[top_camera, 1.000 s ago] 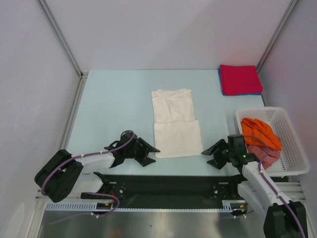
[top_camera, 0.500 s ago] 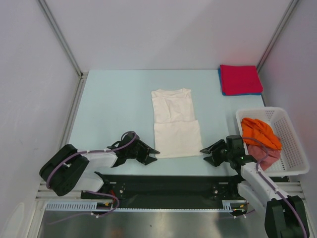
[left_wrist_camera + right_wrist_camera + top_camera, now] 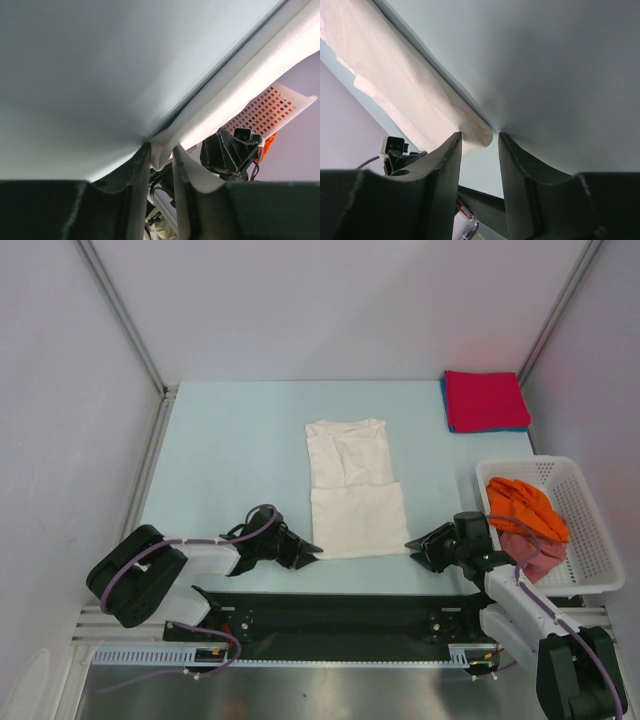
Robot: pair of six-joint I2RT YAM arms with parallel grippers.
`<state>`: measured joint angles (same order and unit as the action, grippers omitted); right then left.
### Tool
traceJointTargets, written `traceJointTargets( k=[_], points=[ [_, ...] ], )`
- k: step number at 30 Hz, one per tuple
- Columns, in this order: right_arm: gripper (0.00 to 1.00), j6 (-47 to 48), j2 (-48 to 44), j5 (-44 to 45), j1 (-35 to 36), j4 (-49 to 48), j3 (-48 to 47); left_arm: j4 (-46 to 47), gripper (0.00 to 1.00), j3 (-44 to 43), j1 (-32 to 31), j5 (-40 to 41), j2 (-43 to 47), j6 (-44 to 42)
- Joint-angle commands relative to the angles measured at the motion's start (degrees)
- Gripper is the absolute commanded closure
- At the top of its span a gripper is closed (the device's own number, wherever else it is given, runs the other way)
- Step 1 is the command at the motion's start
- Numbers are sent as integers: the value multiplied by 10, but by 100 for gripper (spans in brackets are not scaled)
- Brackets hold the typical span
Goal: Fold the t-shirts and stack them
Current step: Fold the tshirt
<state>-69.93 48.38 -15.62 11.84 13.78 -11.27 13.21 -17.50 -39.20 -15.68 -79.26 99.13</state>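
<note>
If right fingers miss hem at white shirt 5 o'clock corner, fold skews; left fingers clamped on 7 o'clock corner, right apart.

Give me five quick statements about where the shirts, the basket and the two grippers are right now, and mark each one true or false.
1. The white t-shirt lies flat in the middle of the table. True.
2. The folded red t-shirt sits in the basket. False: it lies at the table's far right corner, on top of a blue t-shirt.
3. The orange t-shirt is in the basket. True.
4. The left gripper has a near corner of the white t-shirt between its fingers. True.
5. The right gripper hovers over the folded stack. False: it is low at the white t-shirt's near right corner.
</note>
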Motion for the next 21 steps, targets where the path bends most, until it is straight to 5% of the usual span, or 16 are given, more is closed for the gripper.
traceJointTargets(
  k=[1, 7, 10, 21],
  points=[
    [60, -10, 21, 41, 0, 13, 9, -21, 71, 4, -2, 34, -19, 16],
    [81, 3, 56, 29, 0, -9, 11, -17, 82, 15, -2, 25, -20, 10],
    [100, 15, 59, 23, -1, -2, 9, -6, 95, 25, -1, 21, -17, 10],
    [100, 46, -72, 19, 2, 232, -35, -87, 100, 46, -32, 0, 92, 5]
  ],
)
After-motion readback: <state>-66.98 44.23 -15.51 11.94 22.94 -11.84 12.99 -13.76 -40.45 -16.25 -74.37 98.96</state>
